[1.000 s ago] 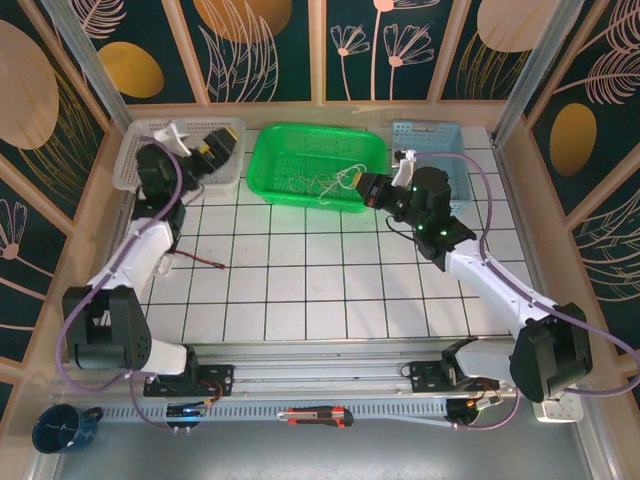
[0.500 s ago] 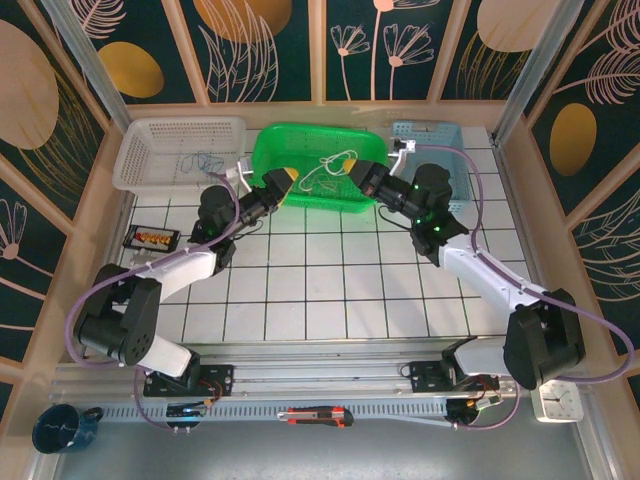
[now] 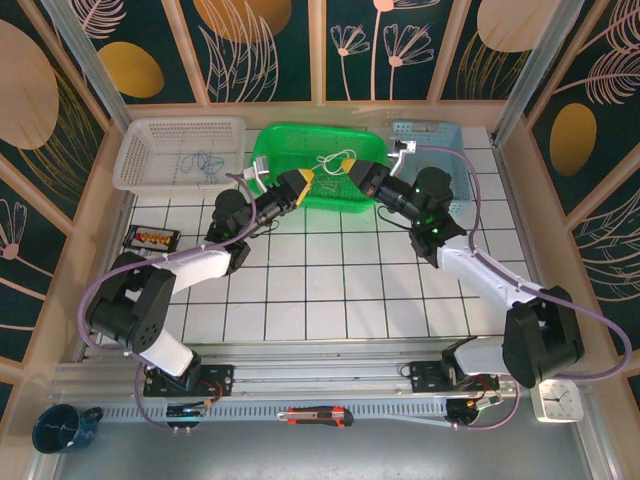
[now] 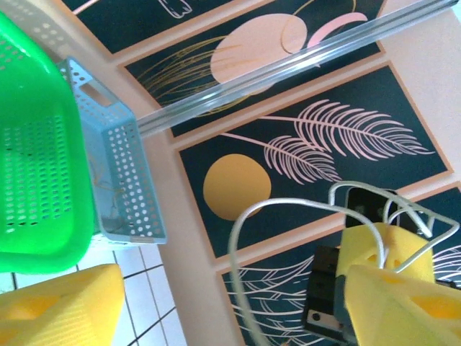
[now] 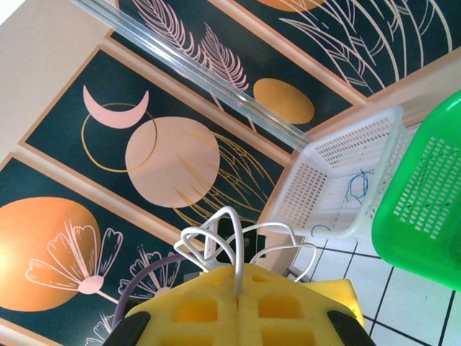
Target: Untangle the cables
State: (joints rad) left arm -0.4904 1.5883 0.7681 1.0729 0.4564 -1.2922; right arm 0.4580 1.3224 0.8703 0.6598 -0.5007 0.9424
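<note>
My right gripper [image 3: 347, 166] was clamped shut on the pale grey cable [image 3: 328, 162]. Its loops sprang up from between the yellow pads [image 5: 194, 310], over the green basket [image 3: 270, 150]. My left gripper [image 3: 303, 182] faced it just beside, at the basket's near rim, with its jaws apart. A strand of that cable hung in the gap between my fingers [image 4: 57, 306]. Further back on the left, a blue cable [image 3: 205, 160] lay curled in the white basket [image 3: 150, 135]. The pale blue basket [image 3: 440, 135] stood far right; I could not tell what it held.

Green basket [image 3: 300, 145], pale grey cable [image 5: 237, 252]
</note>
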